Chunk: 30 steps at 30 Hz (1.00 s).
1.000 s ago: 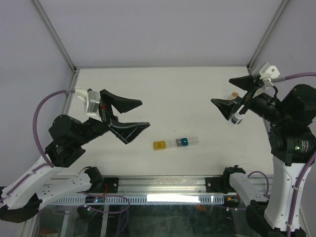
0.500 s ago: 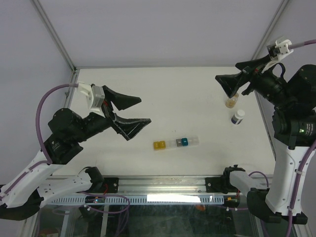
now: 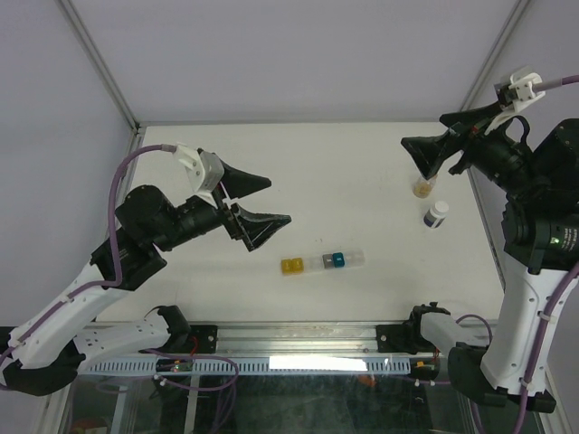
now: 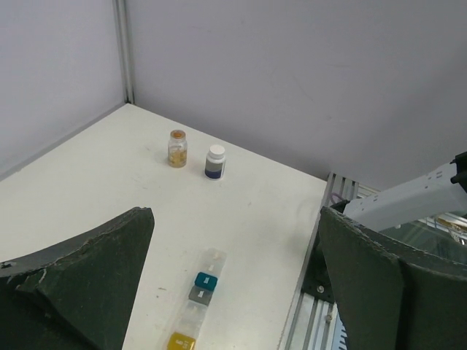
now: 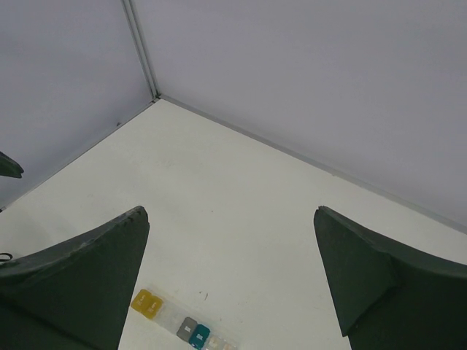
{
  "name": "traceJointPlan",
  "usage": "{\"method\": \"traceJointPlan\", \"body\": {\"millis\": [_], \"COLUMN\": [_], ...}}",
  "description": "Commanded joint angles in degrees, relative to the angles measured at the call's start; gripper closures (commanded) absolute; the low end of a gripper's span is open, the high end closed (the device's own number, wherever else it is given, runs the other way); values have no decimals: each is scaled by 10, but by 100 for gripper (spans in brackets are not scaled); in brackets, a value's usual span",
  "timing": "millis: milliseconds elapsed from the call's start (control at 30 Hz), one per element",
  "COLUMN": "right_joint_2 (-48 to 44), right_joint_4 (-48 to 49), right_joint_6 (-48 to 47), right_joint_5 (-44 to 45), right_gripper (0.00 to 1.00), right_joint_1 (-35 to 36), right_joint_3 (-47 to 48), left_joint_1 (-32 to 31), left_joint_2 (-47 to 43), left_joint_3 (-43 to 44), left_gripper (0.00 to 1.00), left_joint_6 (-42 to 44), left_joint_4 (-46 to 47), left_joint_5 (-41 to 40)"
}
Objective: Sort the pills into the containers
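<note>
Wide open and empty, left fingers (image 3: 262, 226) and right fingers (image 3: 423, 155) are hovering; tiny yellow, teal, clear plastic pill boxes (image 3: 323, 262) are sitting unobstructed near front edge of white table (image 3: 344, 172).

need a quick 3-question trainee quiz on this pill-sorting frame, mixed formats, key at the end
1. True or false: the left gripper and the right gripper are both open and hold nothing.
2. In the row of pill boxes, which one sits right next to the teal box? A) a red box B) the grey box C) an orange box
3. Short answer: which gripper is nearer the amber vial and the white and dark blue bottle?

Key: 1 true; 2 B; 3 the right one.
</note>
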Motion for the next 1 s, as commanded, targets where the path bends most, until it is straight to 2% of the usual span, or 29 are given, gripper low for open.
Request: {"method": "traceJointPlan", "body": {"millis": [0,400,767,967], "right_joint_2": [-9,-20,-31,-26], "right_joint_4": [6,17,10,13], "right_joint_6": [-9,-13,-12,-19], "right_joint_5": [-28,-27,61,68], "right_gripper": [1,1,1,1], "right_joint_1": [-6,7,74,92], "right_joint_3": [-10,-35,-23,-12], "left_joint_1": [9,10,9,10], "left_joint_2": [10,34,42,30], "left_joint_3": [32,42,39,24], "left_gripper": [1,1,1,1], "left_joint_6": [11,-10,-37,-45], "left_joint_4": [7,46,61,60], "left_joint_5": [11,7,2,-13]}}
